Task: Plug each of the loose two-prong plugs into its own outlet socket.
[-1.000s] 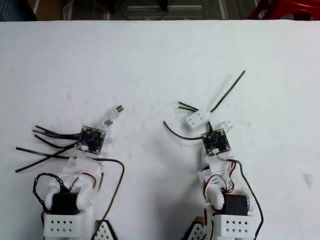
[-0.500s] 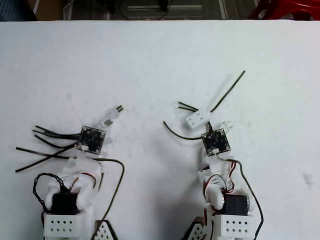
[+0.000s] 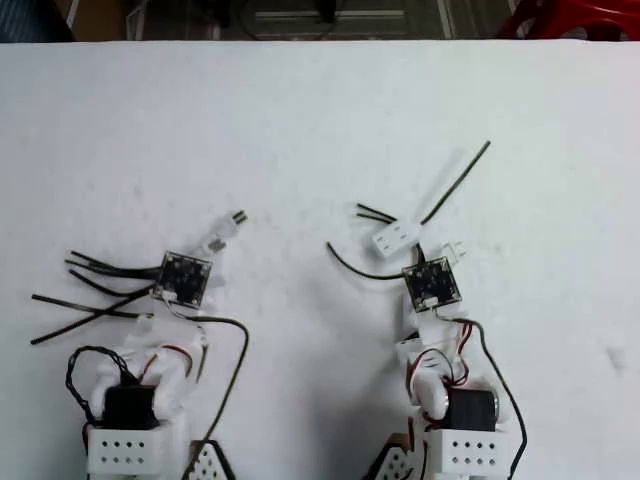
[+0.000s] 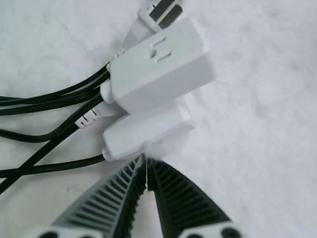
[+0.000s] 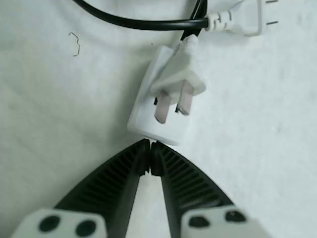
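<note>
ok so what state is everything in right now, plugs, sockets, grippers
left gripper, shut, empty
right gripper, shut, empty
outlet socket by left gripper, slots empty
plug near left arm, loose on table, unplugged
outlet socket by right gripper, plug resting on it
flat-prong plug, not inserted, prongs bare
second plug, loose, prongs bare

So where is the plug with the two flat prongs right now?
In the right wrist view, the flat-pronged plug lies on top of the white socket block, prongs not inserted, just ahead of the right tool.
</note>
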You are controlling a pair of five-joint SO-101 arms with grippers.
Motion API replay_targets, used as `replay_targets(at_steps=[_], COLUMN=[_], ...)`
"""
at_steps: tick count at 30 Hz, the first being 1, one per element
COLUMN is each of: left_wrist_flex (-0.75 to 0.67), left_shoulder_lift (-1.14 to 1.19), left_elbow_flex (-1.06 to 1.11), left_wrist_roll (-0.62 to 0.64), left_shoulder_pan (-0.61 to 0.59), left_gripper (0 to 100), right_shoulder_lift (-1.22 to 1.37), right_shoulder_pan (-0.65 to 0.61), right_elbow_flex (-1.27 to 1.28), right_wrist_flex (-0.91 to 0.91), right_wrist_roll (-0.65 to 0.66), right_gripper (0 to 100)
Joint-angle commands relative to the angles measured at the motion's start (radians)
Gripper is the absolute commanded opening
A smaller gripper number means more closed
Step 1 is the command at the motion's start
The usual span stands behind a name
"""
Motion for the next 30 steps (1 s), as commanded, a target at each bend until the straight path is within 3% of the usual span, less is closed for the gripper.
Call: replay_targets(at_steps=[1, 7, 14, 22, 26, 30], left_wrist_flex=[0.006, 0.005, 0.002, -0.002, -0.046, -0.098], left_shoulder_lift=[0.007, 0.007, 0.007, 0.005, 0.005, 0.012], left_elbow_flex=[-0.011, -0.307, -0.624, -0.591, -0.56, -0.554], left_wrist_roll=[-0.002, -0.005, -0.005, -0.009, -0.193, -0.207], left_shoulder_pan=[0.005, -0.015, -0.139, -0.397, -0.417, -0.421], left_gripper=[3, 3, 3, 3, 3, 3], right_shoulder_lift=[-0.01, -0.01, -0.01, -0.01, -0.01, -0.01], right_shoulder_pan=[-0.002, -0.002, -0.002, -0.002, -0.002, -0.002], right_elbow_flex=[0.011, 0.011, 0.011, 0.011, 0.011, 0.011], right_wrist_flex=[0.002, 0.002, 0.002, 0.002, 0.002, 0.002], right_wrist_roll=[0.005, 0.005, 0.005, 0.005, 0.005, 0.005], right_gripper=[2.3, 2.3, 2.3, 2.3, 2.3, 2.3])
